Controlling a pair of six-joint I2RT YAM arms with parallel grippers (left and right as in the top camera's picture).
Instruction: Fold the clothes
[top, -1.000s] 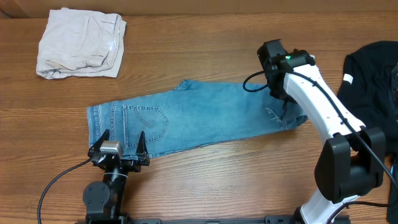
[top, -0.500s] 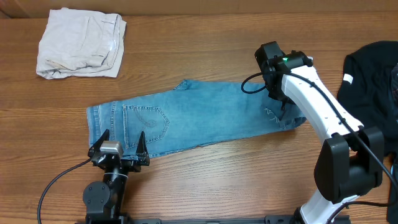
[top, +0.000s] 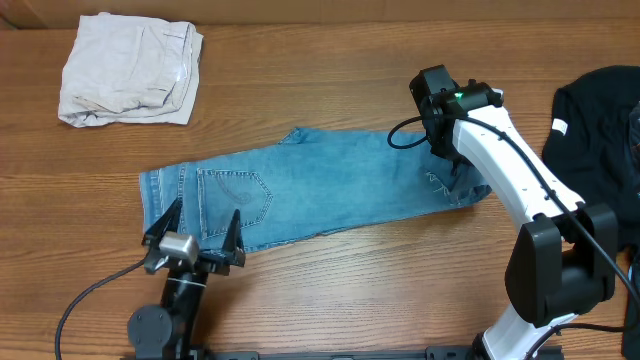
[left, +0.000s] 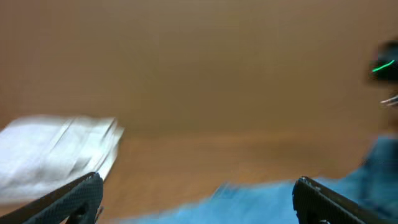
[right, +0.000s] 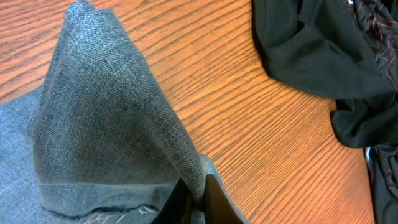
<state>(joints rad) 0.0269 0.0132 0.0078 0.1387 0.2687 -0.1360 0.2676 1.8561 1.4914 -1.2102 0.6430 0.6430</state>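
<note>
Light-blue denim jeans (top: 320, 190) lie flat across the table's middle, waistband and a stitched back pocket at the left. My right gripper (top: 452, 172) is shut on the leg end at the right, and the pinched denim (right: 106, 118) rises in a peak between the fingers (right: 214, 202). My left gripper (top: 196, 232) hovers open over the waistband's near edge. Its view is blurred, with the jeans (left: 249, 199) between the fingers (left: 68, 199). An off-white garment (top: 130, 65) lies folded at the back left. A black garment (top: 600, 130) with a white tag sits at the right edge.
The wooden table (top: 350, 290) shows bare wood near the front. In the right wrist view the black garment (right: 323, 50) lies close to the right of the lifted denim. The off-white garment (left: 56, 152) shows at the left of the left wrist view.
My left gripper has risen a little over the waistband and is still moving. My right gripper has edged slightly left with the leg end in it.
</note>
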